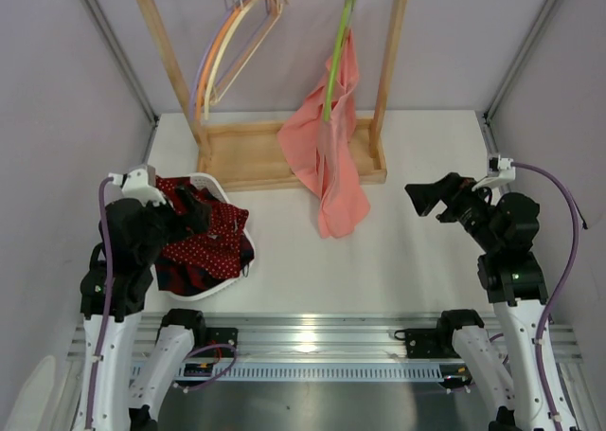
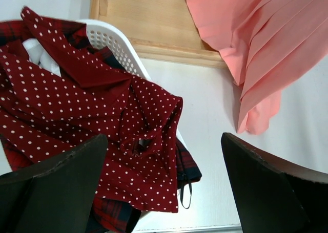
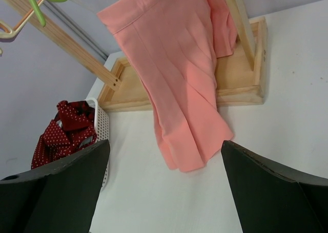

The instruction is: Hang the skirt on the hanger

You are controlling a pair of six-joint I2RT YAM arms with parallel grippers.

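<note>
Red spotty skirt, by the table's left edge, lies under your left gripper. It and your right gripper gape wide, empty.

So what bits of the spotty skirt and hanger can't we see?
Top view: the left gripper covers part of the skirt and its white basket.
Left wrist view: the left edge cuts the skirt off.
Top view: the hook of the hanger is too small to tell from neighbours.
</note>
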